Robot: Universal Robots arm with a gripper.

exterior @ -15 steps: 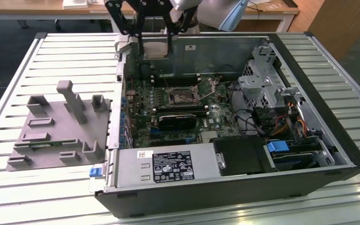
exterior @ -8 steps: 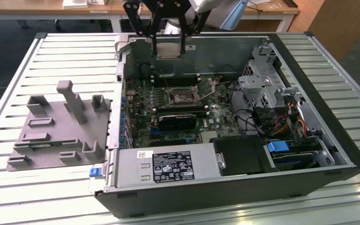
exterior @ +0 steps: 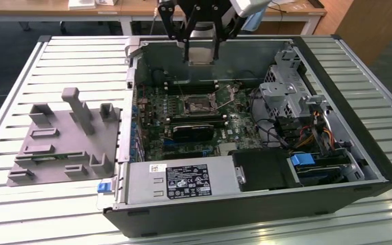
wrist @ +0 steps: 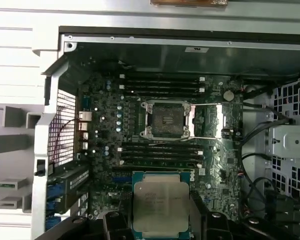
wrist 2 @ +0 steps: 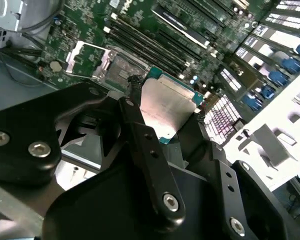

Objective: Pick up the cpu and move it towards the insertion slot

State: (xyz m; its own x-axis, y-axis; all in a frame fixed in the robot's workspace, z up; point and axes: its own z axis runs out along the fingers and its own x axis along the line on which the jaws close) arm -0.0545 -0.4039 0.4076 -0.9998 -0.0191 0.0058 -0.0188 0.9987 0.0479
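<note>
Hand is clamped on the cpu, so we've got it lifted and hanging over the open computer case. In both wrist views the chip sits between the black fingers, silvery top showing with its greenish rim poking out. From the exterior view we're up near the far wall of the case, above the motherboard. The insertion slot is well apart from the chip in the first wrist view: shiny frame, dark centre, wire lever alongside, with the long black memory slots lying between it and the cpu. Off to the exterior view's left, the grey holder blocks sit on the slatted worktop.
</note>
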